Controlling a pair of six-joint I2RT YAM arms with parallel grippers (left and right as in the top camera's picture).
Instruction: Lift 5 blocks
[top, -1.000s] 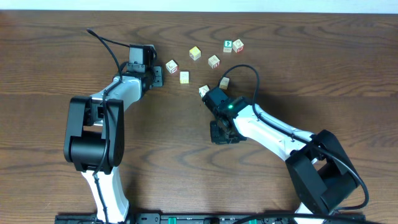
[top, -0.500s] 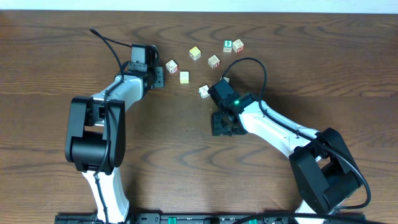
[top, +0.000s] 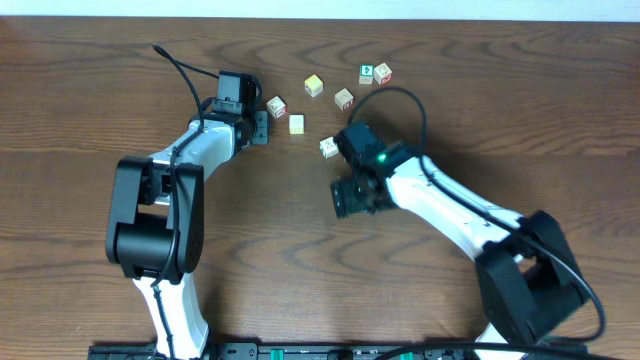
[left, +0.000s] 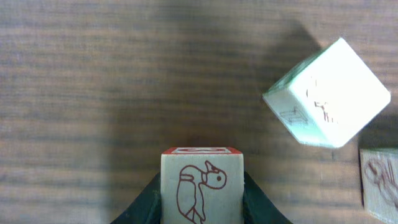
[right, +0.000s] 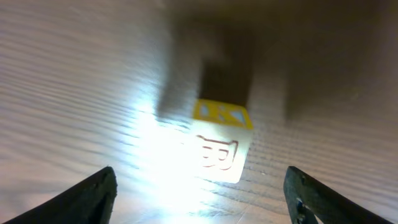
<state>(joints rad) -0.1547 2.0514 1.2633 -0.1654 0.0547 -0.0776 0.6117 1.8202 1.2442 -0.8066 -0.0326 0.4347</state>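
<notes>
our left gripper (left: 202, 202) pinches the duck block (left: 201, 183) from both sides, our right gripper (right: 202, 196) is spread wide with the yellow-top block (right: 221, 146) just ahead of it, so we think we are grabbing now and next must lift the duck block straight up.

A readable letter B on the yellow-top block.

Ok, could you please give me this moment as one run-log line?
left fingers: closed on duck block | right fingers: open, yellow-topped block ahead, untouched
</notes>
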